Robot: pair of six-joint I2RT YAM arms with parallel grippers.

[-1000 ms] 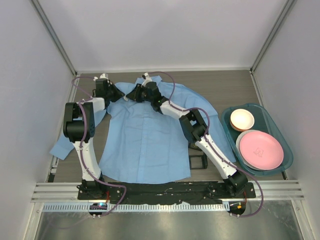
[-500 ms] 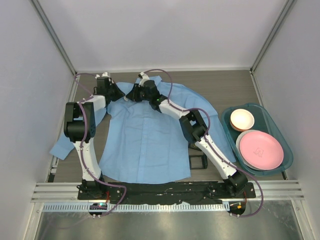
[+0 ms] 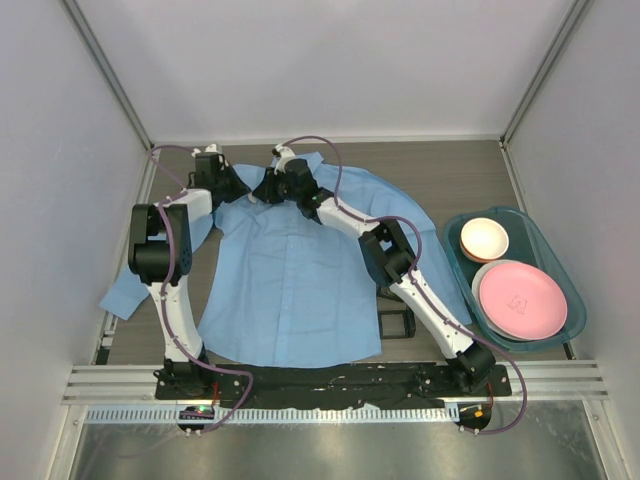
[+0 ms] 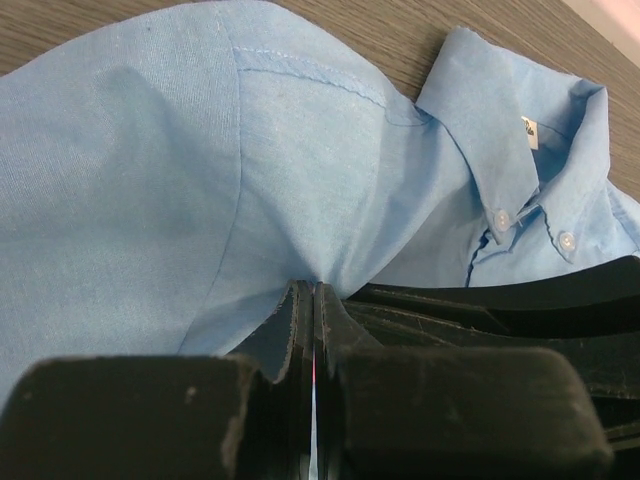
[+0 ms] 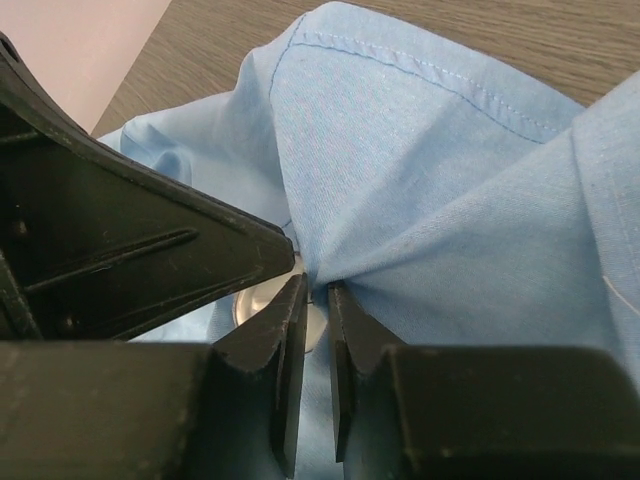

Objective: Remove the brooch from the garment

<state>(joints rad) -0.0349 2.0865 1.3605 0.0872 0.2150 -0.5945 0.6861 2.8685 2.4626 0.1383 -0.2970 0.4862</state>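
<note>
Both arm bases sit at the near edge of the brown wooden table (image 3: 450, 170). The light blue long-sleeved button shirt (image 3: 290, 290) lies flat on it, hem near and collar far. It is soft, thin and floppy, so it will bunch up and lift if you tug it. Both arms reach far out and bend low over the collar end. The left gripper (image 4: 313, 290) is closed tight on a fold of shirt at the shoulder, beside the pointed collar (image 4: 480, 130). Close by, the right gripper (image 5: 315, 290) has its jaws nearly together on what looks like the small round silvery brooch (image 5: 255, 306), pinned to the cloth by the collar. The cloth puckers there. The brooch looks little, hard and maybe slippery, so I think its edge is the best place to pinch, with the other gripper holding the shirt down
</note>
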